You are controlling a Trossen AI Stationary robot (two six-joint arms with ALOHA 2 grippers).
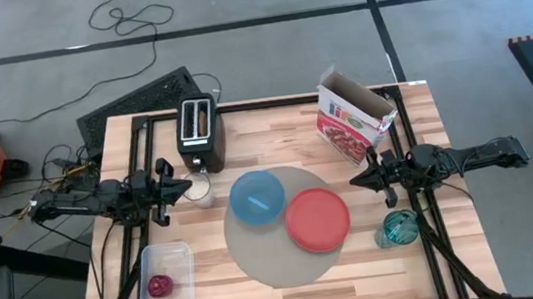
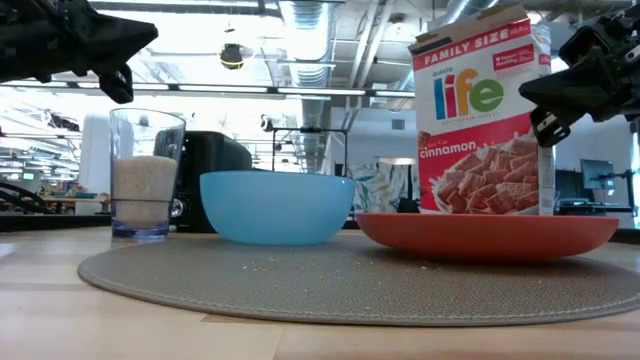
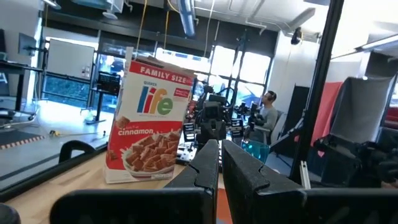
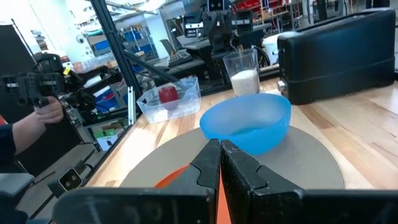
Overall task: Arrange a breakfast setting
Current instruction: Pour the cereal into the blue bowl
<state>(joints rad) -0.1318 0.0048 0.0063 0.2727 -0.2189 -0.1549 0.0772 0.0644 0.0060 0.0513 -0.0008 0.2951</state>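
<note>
A round grey-beige mat (image 1: 273, 254) lies at the table's middle. On it stand a light-blue bowl (image 1: 257, 197) and a red-orange plate (image 1: 317, 219). A teal glass (image 1: 399, 227) stands right of the mat. A red apple (image 1: 160, 284) lies in a clear tub (image 1: 181, 260) at the near left. A toast slice (image 1: 202, 122) sits down inside the toaster's slot. No spoon shows. My left gripper (image 1: 178, 188) is shut and empty, above the table beside a glass of white grains. My right gripper (image 1: 357, 180) is shut and empty, right of the plate.
A black-and-silver toaster (image 1: 200, 135) stands at the far left. An open cereal box (image 1: 353, 114) stands at the far right. A person's hand (image 4: 43, 112) shows beyond the table's left side, and a person (image 3: 268, 112) sits in the room beyond.
</note>
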